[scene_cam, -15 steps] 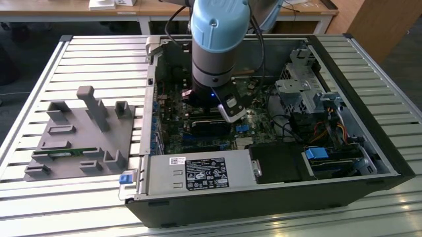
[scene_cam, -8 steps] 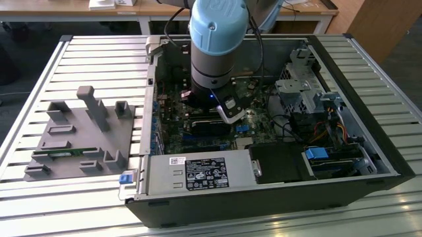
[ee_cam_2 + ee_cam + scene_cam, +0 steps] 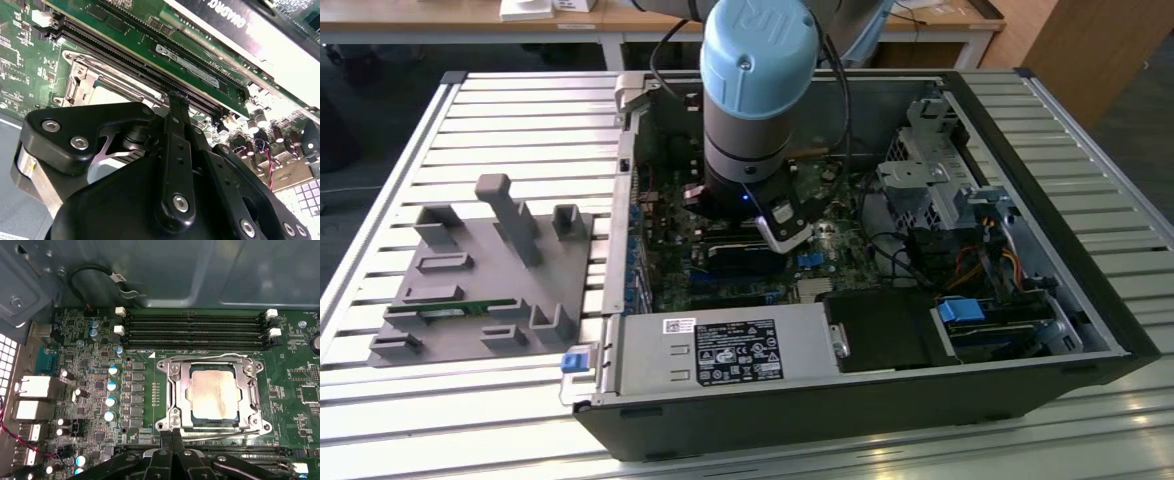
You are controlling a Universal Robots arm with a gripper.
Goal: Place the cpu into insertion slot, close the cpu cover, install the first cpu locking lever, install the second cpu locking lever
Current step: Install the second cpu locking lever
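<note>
Right up close is my pincer (image 3: pixel 172 436), black linkage and all. The fingertips (image 3: pixel 165 435) are pressed together with nothing I can see between them, and they sit right at the edge of the insertion slot (image 3: pixel 263 427). In the second wrist view the pincer (image 3: pixel 177 100) points at that same socket corner, just beside the long black memory slots (image 3: pixel 150 70).

Going left to right in the exterior view:

- On the exterior view's left, a grey fixture block (image 3: pixel 480 280) with upright posts sits on the slatted table (image 3: pixel 400 420), well apart from the case.
- In the middle, the open computer case (image 3: pixel 854 425) lies on its side with the power supply (image 3: pixel 720 350) along its near edge. My arm (image 3: pixel 754 90) reaches straight down onto the green motherboard (image 3: pixel 674 280).
- On the exterior view's right are the metal drive cage (image 3: pixel 927 175) and a bundle of cables (image 3: pixel 981 265).

As for the task stuff in the first wrist view, the cpu (image 3: pixel 215 392) is lying flat in the slot, silvery top up. The cpu cover (image 3: pixel 181 390) is folded down around it, so the chip shows through the cut-out. One wire lever (image 3: pixel 200 359) runs along the memory-slot side of the frame, and another wire lever (image 3: pixel 220 426) runs along the side by my fingertips. Can't tell if either one is hooked.
</note>
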